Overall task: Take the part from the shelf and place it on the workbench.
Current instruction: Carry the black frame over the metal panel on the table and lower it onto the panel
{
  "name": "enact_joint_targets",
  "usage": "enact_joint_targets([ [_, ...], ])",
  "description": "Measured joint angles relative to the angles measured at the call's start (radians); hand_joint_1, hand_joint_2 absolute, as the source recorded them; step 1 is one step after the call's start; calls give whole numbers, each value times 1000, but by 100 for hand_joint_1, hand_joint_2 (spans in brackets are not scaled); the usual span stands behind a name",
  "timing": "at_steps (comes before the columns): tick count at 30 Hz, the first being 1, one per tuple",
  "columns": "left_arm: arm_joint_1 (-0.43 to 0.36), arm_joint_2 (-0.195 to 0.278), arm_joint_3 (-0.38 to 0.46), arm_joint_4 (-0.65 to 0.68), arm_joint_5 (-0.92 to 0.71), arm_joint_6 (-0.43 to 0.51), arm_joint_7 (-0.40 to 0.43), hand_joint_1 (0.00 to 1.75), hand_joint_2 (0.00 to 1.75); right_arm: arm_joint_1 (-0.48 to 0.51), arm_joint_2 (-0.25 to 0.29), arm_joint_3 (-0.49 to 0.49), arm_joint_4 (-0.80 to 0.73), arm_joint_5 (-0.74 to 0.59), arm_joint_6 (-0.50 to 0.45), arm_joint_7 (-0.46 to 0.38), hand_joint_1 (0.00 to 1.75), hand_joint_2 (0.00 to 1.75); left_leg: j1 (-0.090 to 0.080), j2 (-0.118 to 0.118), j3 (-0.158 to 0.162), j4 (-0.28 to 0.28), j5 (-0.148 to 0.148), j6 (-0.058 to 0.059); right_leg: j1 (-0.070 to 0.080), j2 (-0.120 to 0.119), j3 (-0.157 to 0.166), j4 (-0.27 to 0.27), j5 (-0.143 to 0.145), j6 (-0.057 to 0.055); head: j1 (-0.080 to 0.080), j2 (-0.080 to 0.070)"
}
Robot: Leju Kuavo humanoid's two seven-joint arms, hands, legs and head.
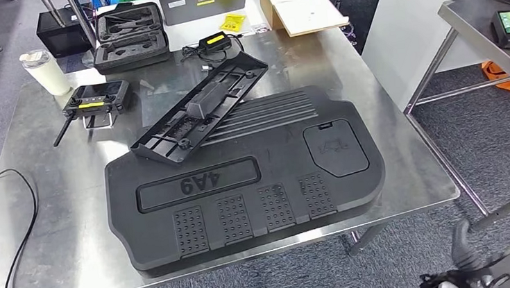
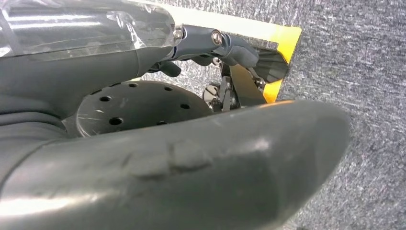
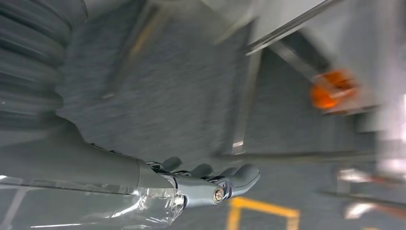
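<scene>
Two parts (image 1: 241, 180): I see them stacked on workbench (image 1: 57, 224), head view.
Right hand (image 3: 210, 184): empty, fingers loosely apart.
Left hand (image 2: 191, 158): empty, fingers open.

The right hand (image 1: 459, 281) is held out at the robot's side, below the table edge, well above the floor. Seen from the right wrist, the right hand (image 3: 210, 184) has its dark fingers (image 3: 244, 175) lying side by side, stretched out and slightly bent, with nothing between them. From the left wrist, the left hand (image 2: 225, 62) also hangs over the floor; its thick grey thumb (image 2: 201, 163) lies across the foreground and its dark fingers (image 2: 268, 64) are bent in a little, holding nothing.
</scene>
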Motion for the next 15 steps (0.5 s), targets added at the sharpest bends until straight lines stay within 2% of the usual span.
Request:
enact_joint_targets([
  [4, -1, 0, 0, 0, 1, 21, 10, 0, 0, -18, -15, 0, 206, -35, 14, 13, 0, 175, 0, 0, 0, -1, 0, 0, 0, 0, 0, 0, 0, 0, 0, 0],
  [9, -2, 0, -1, 0, 1, 20, 14, 0, 0, -96, -30, 8, 546, -45, 26, 22, 0, 175, 0, 0, 2, -2, 0, 0, 0, 0, 1, 0, 0, 0, 0, 0],
  [15, -3, 0, -1, -1, 8, 38, 13, 0, 0, -156, -40, 31, 803, -27, 19, 24, 0, 175, 0, 0, 3, -2, 0, -1, 0, 0, 2, 0, 0, -1, 0, 0],
])
